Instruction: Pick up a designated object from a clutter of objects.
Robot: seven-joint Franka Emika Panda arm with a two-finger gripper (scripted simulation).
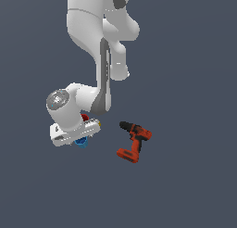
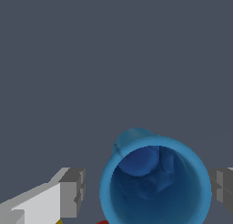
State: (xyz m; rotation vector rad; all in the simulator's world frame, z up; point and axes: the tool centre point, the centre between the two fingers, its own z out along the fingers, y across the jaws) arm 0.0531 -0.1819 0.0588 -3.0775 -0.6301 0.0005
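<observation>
The small blue cup stands upright with its open mouth toward the wrist camera, between my two fingers. My gripper is open and straddles the cup: one finger stands a little apart from the cup's wall and the other sits right at its rim. In the exterior view the cup peeks out under my low hand, where the gripper is mostly hidden. The red cup shows partly behind the hand. A yellow speck, probably the cube, sits at the frame edge.
The orange-red and black power drill lies on the grey floor toward the exterior view's right of my hand, a short distance away. The arm's white links rise above the hand.
</observation>
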